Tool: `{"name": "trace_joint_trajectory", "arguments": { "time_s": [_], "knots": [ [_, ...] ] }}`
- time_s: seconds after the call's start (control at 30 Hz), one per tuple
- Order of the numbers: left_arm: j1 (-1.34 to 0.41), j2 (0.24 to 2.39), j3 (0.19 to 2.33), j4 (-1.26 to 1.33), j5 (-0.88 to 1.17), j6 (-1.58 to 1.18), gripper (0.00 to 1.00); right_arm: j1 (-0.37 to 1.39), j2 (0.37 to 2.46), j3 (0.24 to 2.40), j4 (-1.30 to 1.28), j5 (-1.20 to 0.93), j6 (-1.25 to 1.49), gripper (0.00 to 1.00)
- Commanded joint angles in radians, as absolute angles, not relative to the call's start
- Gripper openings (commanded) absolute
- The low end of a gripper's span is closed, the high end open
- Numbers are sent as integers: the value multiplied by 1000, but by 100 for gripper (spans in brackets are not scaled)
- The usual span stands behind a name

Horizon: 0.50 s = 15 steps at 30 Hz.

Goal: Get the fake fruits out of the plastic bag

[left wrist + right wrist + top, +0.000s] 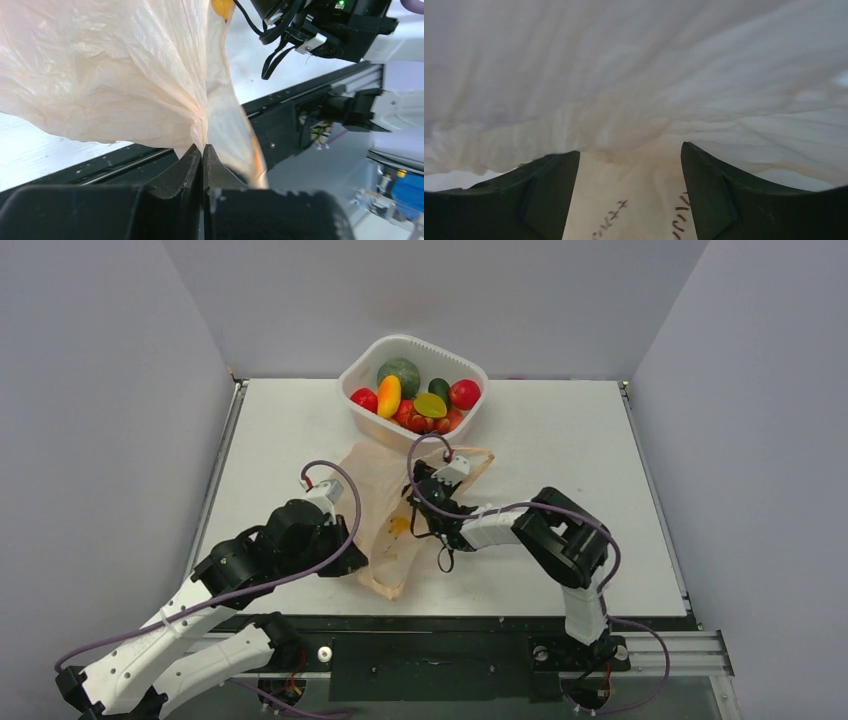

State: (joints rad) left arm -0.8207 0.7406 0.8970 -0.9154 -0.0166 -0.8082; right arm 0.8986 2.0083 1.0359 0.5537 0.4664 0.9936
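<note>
Bag (375, 490) sits crumpled at the middle of the tabletop (560, 440), one end trailing toward the near edge. The left gripper (202, 159) is clamped tight on a gathered fold of it at that near end. This seems meant to anchor the thin film and hold it raised so it cannot slide or collapse while the other arm works.

The right gripper (629, 150) is at the bag's far side with its jaws spread and nothing between them. Its wrist view shows only pale film draped ahead and a flat layer with dark scribbles below. I judge it is reaching in to search or to spread the bag.

Fruits (389, 396) are piled in the tub (416, 337) at the middle of the far edge, with none loose on the tabletop. By count there is one orange-yellow oval, one yellow-green piece, one small dark-green piece and roughly six red ones, though the reds crowd too closely for a sure figure. One large melon (398, 372) is also in there.

There is one bag, one tub and two arms. A small orange patch (398, 527) shows on the bag, and I cannot tell if it is print or a last fruit.
</note>
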Motion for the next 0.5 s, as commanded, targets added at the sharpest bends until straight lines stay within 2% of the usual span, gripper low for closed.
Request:
{"name": "trace_joint_trajectory", "arguments": {
  "time_s": [0.0,0.27,0.47],
  "knots": [
    [-818,720,972,-832,79,-809,0,825,1791,902,517,667,978,70],
    [-820,761,906,-727,138,-809,0,787,1430,683,406,709,856,71],
    [-819,829,884,-685,129,-798,0,938,1430,687,398,616,875,71]
  ]
}}
